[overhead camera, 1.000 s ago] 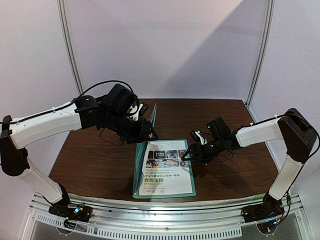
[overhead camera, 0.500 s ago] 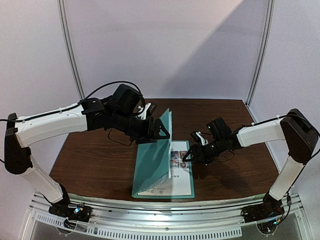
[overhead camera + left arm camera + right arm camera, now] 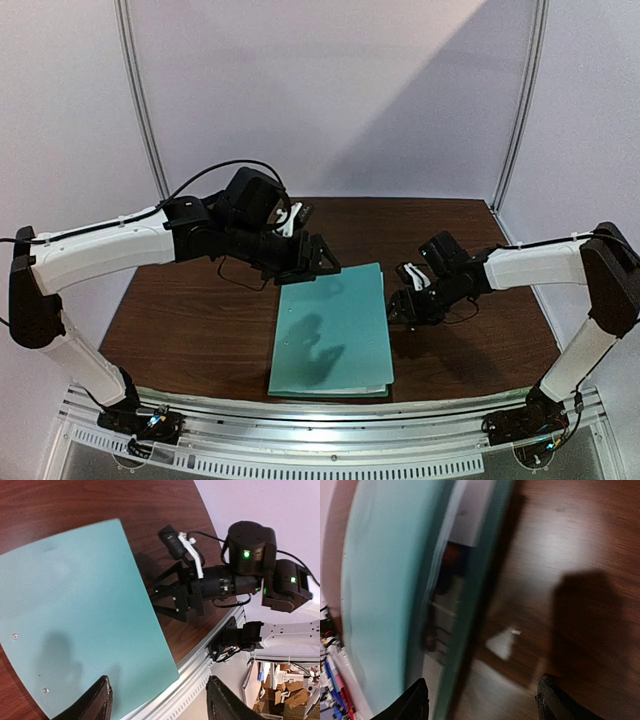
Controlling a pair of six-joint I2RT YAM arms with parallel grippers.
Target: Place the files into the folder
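The teal folder [image 3: 330, 330] lies nearly shut on the brown table [image 3: 190, 330], its front cover facing up. The files are covered by it. In the right wrist view a white sheet with colour print [image 3: 451, 567] shows in the gap under the raised cover edge [image 3: 385, 590]. My left gripper [image 3: 325, 262] hovers open and empty well above the folder's far left corner. The folder [image 3: 80, 620] fills about the left half of the left wrist view, with my left gripper [image 3: 160, 707] at its near edge. My right gripper [image 3: 398, 305] is open and empty beside the folder's right edge, low over the table, and it also shows in the left wrist view [image 3: 170, 602].
A slotted aluminium rail [image 3: 330, 420] runs along the table's near edge. White walls and frame posts [image 3: 140, 100] close in the back and sides. Bare table lies left of the folder and behind it [image 3: 400, 225].
The left gripper swung the raised cover over to the right and let go. The folder now lies nearly shut over the sheets. The right gripper drew back right, off the printed sheet.
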